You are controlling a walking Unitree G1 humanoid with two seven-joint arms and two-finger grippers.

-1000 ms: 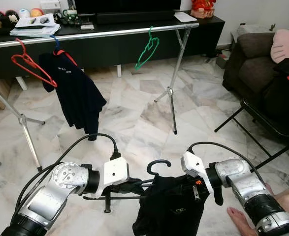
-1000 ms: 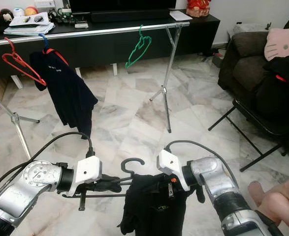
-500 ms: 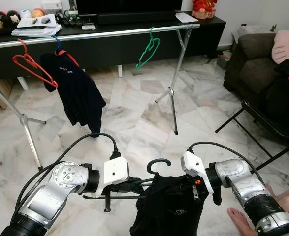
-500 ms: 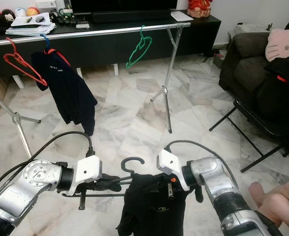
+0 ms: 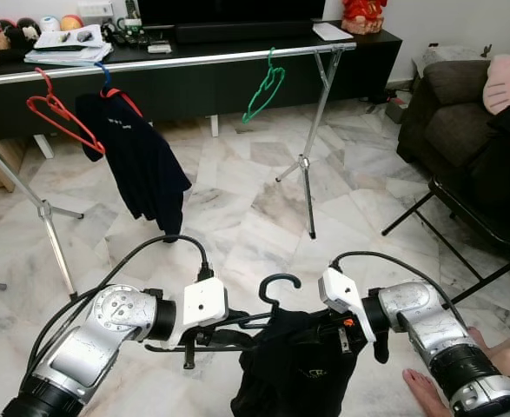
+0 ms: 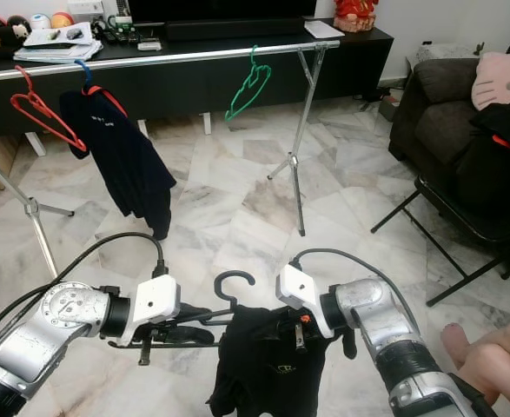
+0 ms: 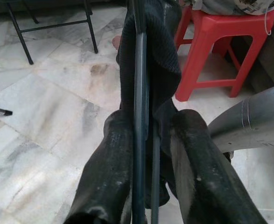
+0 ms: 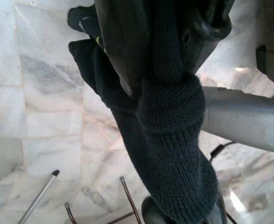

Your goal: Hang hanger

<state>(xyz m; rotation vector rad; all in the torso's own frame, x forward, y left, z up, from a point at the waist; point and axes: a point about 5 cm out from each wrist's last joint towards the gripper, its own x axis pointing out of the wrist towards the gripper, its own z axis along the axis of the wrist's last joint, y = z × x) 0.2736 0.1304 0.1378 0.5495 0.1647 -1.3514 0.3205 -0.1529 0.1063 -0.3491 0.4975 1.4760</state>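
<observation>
Between both grippers, your black hanger [image 5: 268, 300] with its floppy dark garment [image 5: 302, 373] is held: left gripper [image 7: 144, 140] open around the stiff bar, right gripper [image 8: 167, 42] on cloth-covered shoulder. Light; hold the bar.

Four hangers [image 5: 279, 288]; two garments [image 5: 137, 161]

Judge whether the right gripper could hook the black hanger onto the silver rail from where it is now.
Probably not yet. The right gripper holds the black hanger low, and open marble floor separates it from the silver rail; nothing blocks the way.
</observation>
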